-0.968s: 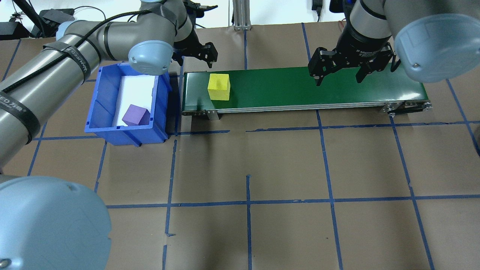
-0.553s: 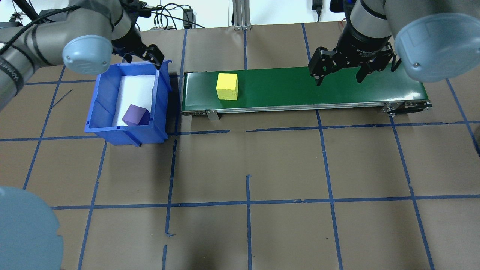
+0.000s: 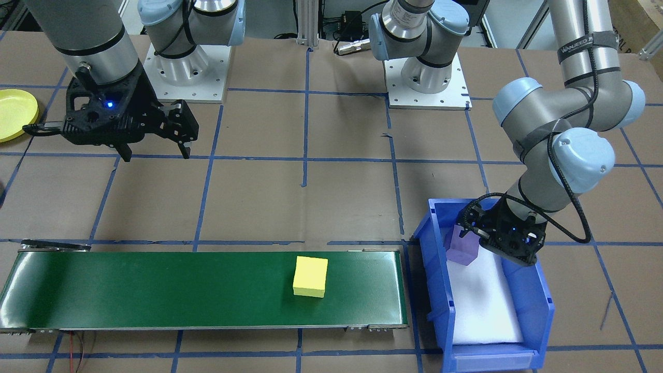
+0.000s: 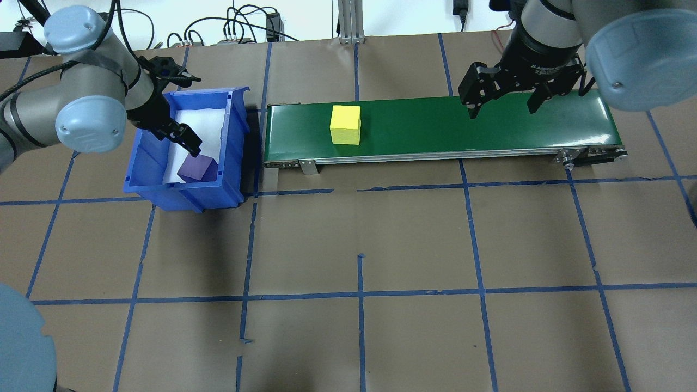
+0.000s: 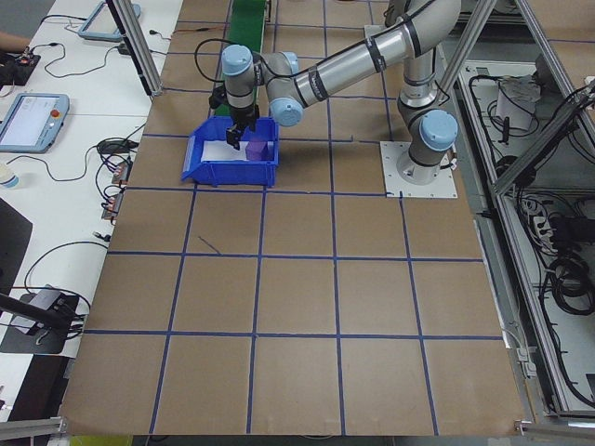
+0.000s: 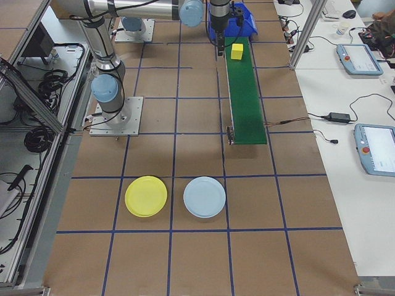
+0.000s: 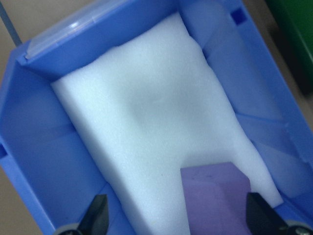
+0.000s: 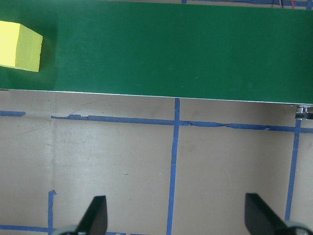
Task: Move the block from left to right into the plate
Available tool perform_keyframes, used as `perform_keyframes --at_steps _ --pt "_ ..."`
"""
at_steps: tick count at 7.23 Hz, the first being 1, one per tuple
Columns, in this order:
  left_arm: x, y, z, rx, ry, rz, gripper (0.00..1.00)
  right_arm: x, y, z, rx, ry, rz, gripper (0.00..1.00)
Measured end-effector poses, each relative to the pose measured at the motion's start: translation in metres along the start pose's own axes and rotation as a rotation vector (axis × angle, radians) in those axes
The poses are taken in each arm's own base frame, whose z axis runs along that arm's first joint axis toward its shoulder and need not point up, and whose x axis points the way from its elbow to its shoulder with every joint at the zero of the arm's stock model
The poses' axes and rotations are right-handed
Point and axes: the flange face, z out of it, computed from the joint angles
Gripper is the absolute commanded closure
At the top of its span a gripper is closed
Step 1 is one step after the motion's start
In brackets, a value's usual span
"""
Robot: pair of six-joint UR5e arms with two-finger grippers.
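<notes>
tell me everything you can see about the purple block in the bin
The purple block is a matte, foam-looking cube with sharp edges and no markings. It rests on the white foam pad lining the blue bin, in the corner of the bin nearest the robot and the green conveyor belt, turned askew to the bin walls. The left hand hovers open over it, fingers either side in the left wrist view, not touching it.

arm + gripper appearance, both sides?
Both arms: silver-grey tubes with pale blue joint caps. The left arm carries a black cable held by black straps with white lettering. Left gripper and right gripper: black, two-fingered; a blue light glows on the right one in the front view.
</notes>
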Motion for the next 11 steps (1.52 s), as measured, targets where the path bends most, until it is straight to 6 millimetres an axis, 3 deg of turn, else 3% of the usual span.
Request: perform_keyframes --at_steps 3,5,6,7,9,10,11 --pt "0.009 0.010 0.033 -0.061 0.064 0.006 0.00 0.018 -0.004 -0.001 0.004 0.006 0.022 0.00" --pt "0.011 0.008 0.046 -0.050 0.105 0.000 0.00 0.061 -0.012 -0.003 0.009 0.013 0.011 0.00" --pt "0.011 0.005 0.050 -0.043 0.119 -0.003 0.10 0.087 -0.017 0.003 0.001 0.011 -0.006 0.00" --pt "0.011 0.004 0.052 -0.042 0.123 -0.005 0.32 0.108 -0.025 0.016 -0.020 0.006 0.001 0.00" --pt "0.009 0.002 0.053 -0.042 0.122 -0.006 0.55 0.134 -0.042 0.049 -0.052 0.008 0.017 0.00" --pt "0.009 0.002 0.053 -0.042 0.122 -0.007 0.62 0.142 -0.052 0.059 -0.030 0.018 0.018 0.00" --pt "0.008 0.001 0.052 -0.039 0.119 -0.017 0.62 0.145 -0.058 0.065 -0.015 0.019 0.006 0.00"
